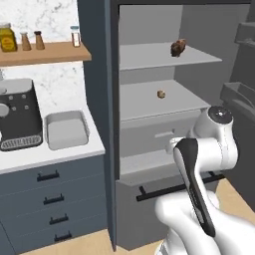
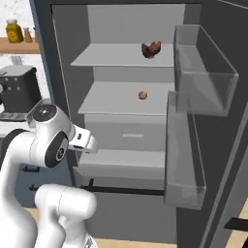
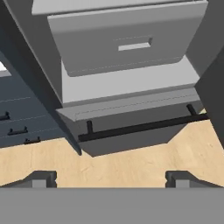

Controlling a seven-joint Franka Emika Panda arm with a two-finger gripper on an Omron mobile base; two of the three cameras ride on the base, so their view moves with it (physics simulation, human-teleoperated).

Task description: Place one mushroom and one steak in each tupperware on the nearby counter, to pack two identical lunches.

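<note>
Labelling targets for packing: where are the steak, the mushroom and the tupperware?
steak (image 1: 178, 48), left base view, middle of the brown piece.
mushroom (image 1: 161, 93), left base view, its round cap.
tupperware (image 1: 66, 145), left base view, near rim.

In the open fridge (image 1: 149, 124), the steak (image 1: 178, 48) lies on the top shelf, the mushroom (image 1: 161, 94) on the shelf below. Left of the fridge, the tupperware (image 1: 66, 130) stands on the counter (image 1: 55, 154), right of the coffee machine (image 1: 19, 115).
</note>
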